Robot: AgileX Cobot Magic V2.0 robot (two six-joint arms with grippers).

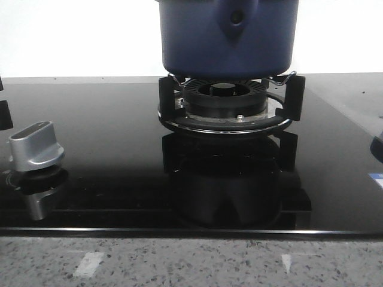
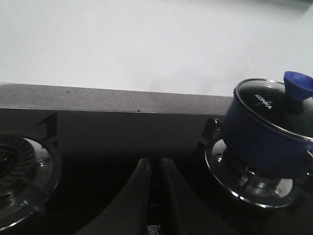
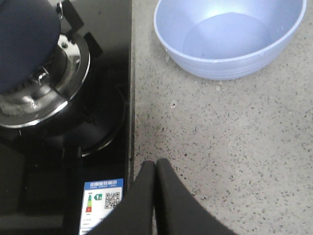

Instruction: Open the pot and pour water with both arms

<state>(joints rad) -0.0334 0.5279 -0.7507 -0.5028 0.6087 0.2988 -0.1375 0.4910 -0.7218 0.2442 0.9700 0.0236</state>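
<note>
Frontally, the large round dark navy-blue pot (image 1: 227, 37) with smooth matte walls sits on the black burner ring (image 1: 230, 104) of the glossy black glass cooktop (image 1: 108, 149); its teardrop handle mount faces the camera. A silver control knob (image 1: 36, 146) stands on the cooktop, well apart from the burner. Neither end effector appears in this view.

From the left wrist, the left end effector (image 2: 155, 205) is clenched, its two dark fingers pressed together and grasping nothing. The pot (image 2: 266, 142) lies ahead of it and off to one side, well apart, carrying a glass lid (image 2: 274, 105) with a blue knob (image 2: 298, 84). A second burner (image 2: 22, 178) lies to the other side.

From the right wrist, the right end effector (image 3: 155, 196) is likewise clenched and empty, hanging above the speckled grey stone desk (image 3: 220, 147) just beside the cooktop edge. A pale blue plastic bowl (image 3: 227, 36) sits on the desk ahead of it; the pot (image 3: 24, 39) sits on its burner to the other side.
</note>
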